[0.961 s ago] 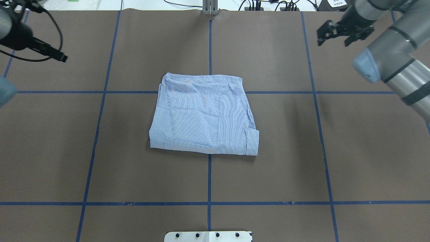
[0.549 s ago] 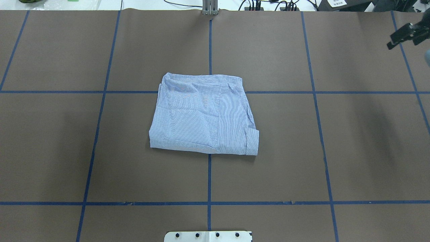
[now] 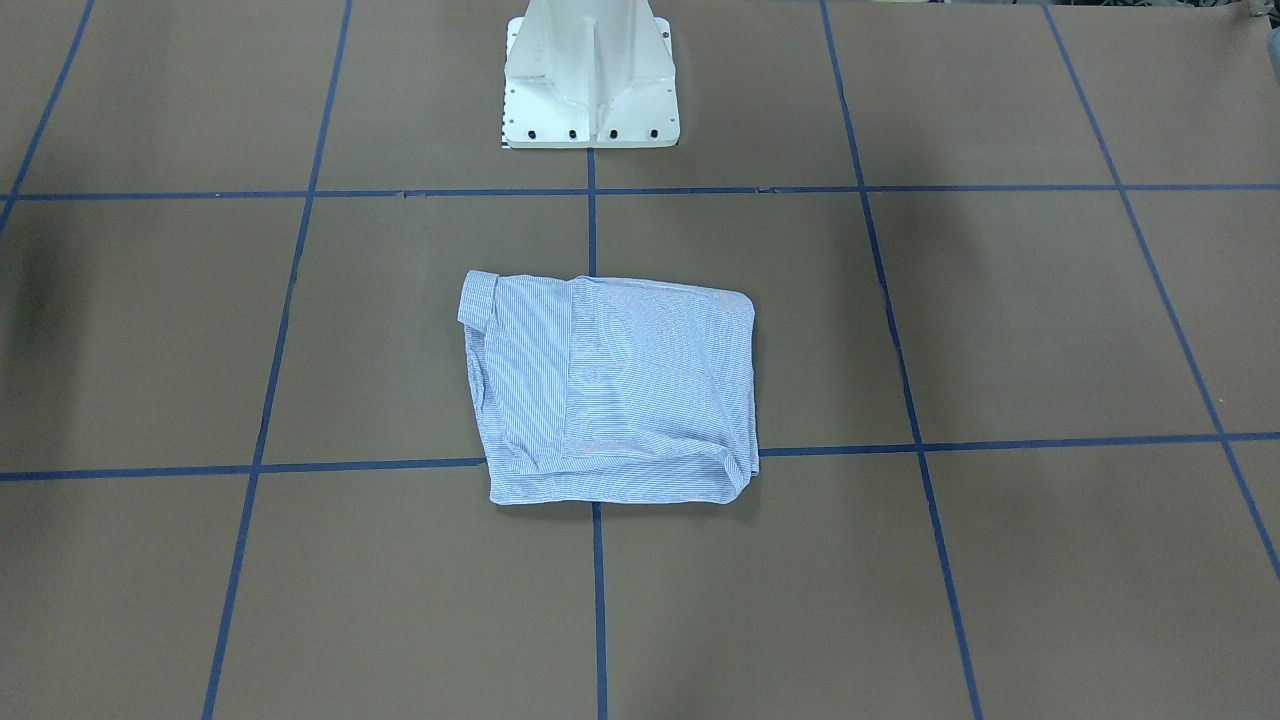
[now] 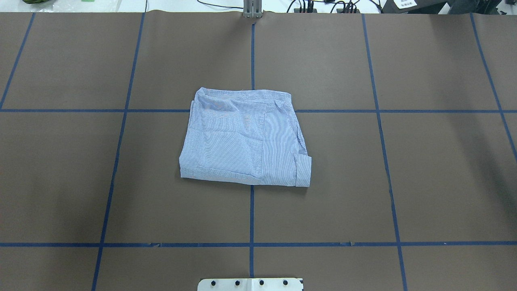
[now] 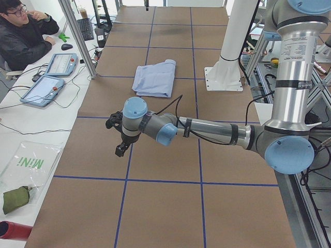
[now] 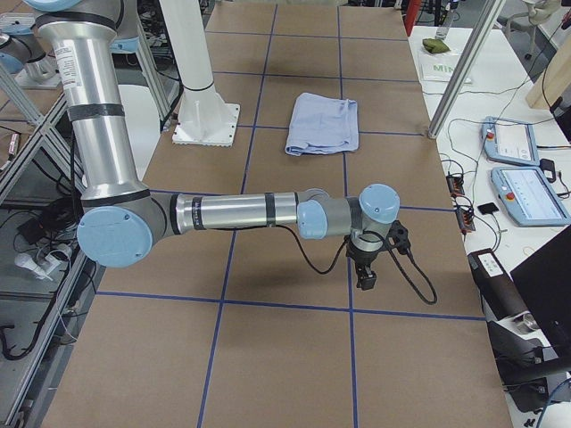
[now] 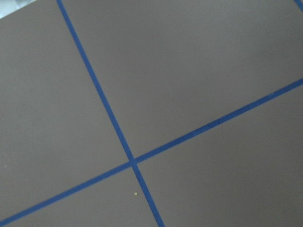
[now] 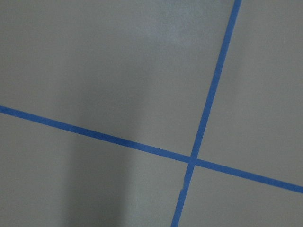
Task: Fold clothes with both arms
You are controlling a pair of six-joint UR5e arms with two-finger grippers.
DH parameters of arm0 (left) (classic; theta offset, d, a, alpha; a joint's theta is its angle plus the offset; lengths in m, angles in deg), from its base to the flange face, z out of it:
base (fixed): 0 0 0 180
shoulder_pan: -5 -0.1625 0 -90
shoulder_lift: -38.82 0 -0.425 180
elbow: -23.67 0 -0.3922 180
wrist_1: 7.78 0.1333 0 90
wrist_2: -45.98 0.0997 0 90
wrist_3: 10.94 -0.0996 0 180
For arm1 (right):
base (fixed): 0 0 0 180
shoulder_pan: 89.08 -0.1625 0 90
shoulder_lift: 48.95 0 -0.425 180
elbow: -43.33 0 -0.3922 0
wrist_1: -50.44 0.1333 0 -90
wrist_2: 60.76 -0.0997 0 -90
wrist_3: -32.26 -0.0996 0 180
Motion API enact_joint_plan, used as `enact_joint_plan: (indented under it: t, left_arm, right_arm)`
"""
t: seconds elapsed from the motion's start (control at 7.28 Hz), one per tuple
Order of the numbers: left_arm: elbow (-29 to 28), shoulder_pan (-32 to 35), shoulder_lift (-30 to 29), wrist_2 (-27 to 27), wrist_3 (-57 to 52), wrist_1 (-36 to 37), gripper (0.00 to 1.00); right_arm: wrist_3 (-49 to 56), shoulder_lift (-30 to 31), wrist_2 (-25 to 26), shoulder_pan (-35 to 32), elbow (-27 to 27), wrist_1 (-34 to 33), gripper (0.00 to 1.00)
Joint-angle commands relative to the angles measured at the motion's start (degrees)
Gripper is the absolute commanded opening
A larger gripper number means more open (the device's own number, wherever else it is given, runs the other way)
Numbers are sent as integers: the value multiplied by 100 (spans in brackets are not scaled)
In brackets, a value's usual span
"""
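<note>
The light blue-and-white striped shirt [image 4: 245, 139] lies folded into a compact rectangle at the middle of the brown table, with a cuff at its near right corner; it also shows in the front-facing view [image 3: 610, 400] and small in the side views [image 5: 155, 78] [image 6: 323, 123]. No gripper touches it. My left gripper [image 5: 121, 138] hangs over the table far off to the robot's left; it is open. My right gripper [image 6: 366, 263] hangs far off to the robot's right; it is open too. Both are out of the overhead and front-facing views.
The white pedestal base [image 3: 590, 75] stands on the near side of the shirt. Blue tape lines [image 4: 252, 52] grid the brown table. A seated operator [image 5: 23, 36], tablets [image 5: 44, 89] and cables are along the far table edge. The wrist views show only brown surface and tape crossings [image 7: 132, 161] [image 8: 191, 160].
Both arms have swung outward from the far corners and left the overhead view, the left first, then the right. The shirt has not moved.
</note>
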Motion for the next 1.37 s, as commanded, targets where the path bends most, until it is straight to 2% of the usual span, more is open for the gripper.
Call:
enact_joint_plan:
  t: [0.0,0.27,0.41,0.55,0.69,1.24]
  left_arm:
    - [464,432,17,-29,-103,1631,100]
    - [553,926,50,-291,-130,1427,100]
    - [484,927,103,-789,-130,1269,100]
    - [465,919,60,-916,-113,1206,100]
    - [274,893,-2,-900,-78,1171,100]
    - [140,892,42,-917,-121,925,100]
  right_arm:
    - [-50,132,-5,-17,92,-1,100]
    - [-59,290,-5,-17,214,-1,100]
    - [-207,552,-5,-17,529,-9,100]
    - [-634,816,4,-60,836,-1,100]
    - [-787,984,-13,-165,1057,-18,100]
    - [-788,1214,4,-254,1164,8,100]
